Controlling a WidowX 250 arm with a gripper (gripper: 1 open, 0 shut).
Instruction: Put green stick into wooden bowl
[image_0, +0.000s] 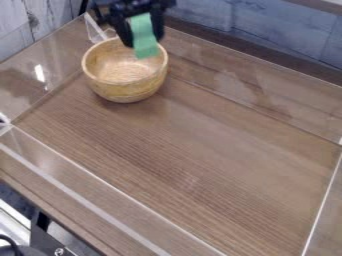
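Note:
The wooden bowl (124, 75) is round and light tan, standing on the wood-grain table at the upper left. Above its far rim hangs the green stick (143, 38), a flat bright green block held upright. My gripper (139, 22) is shut on the stick's upper end, its black fingers pointing down. The stick's lower end overlaps the bowl's back edge in the picture and sits clear of the bowl's inside. The bowl holds nothing.
Clear plastic walls (40, 80) fence the table on the left, front and right. A small clear plastic piece (96, 30) stands behind the bowl. The wooden tabletop (201, 150) stretches right and toward the front.

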